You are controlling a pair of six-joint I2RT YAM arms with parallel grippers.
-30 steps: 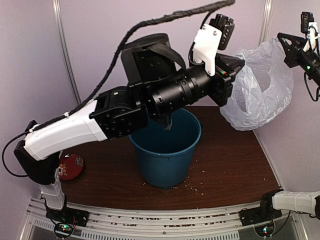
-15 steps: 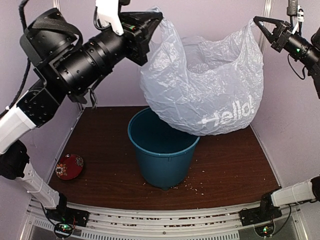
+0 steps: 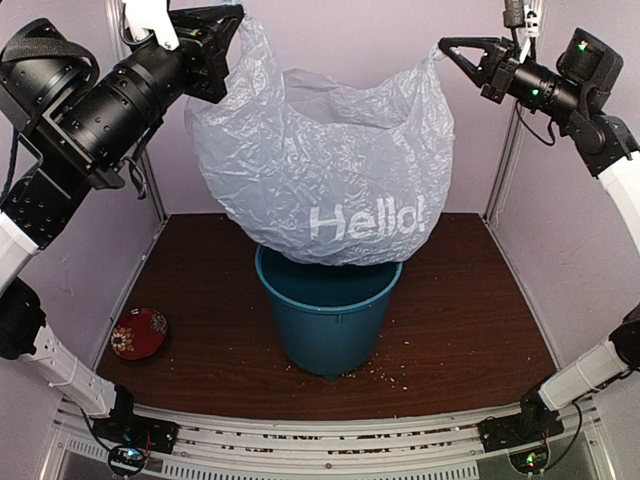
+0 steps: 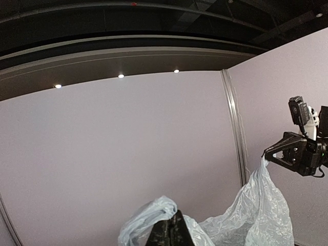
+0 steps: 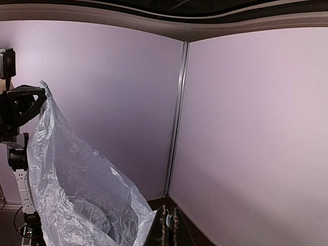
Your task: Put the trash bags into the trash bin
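The pale blue-grey trash bag [image 3: 320, 180] with white "Hello!" lettering hangs stretched wide between both grippers, high above the table. Its bottom rests just over the rim of the round teal-blue trash bin [image 3: 330, 310], which stands upright mid-table. My left gripper [image 3: 232, 18] is shut on the bag's upper left edge. My right gripper [image 3: 445, 47] is shut on the bag's upper right edge. The left wrist view shows the bag [image 4: 256, 215] bunched round my closed left gripper [image 4: 171, 228]. The right wrist view shows the bag [image 5: 72, 195] beside my closed right gripper [image 5: 167, 225].
A small red round dish [image 3: 138, 333] lies on the brown table [image 3: 470, 330] at the near left. Crumbs are scattered around the bin's base. Pale walls enclose the back and both sides.
Both grippers have carried the bag leftward and spread it, from the far right to centred over the bin. The left arm swung up and left; the right arm moved inward.
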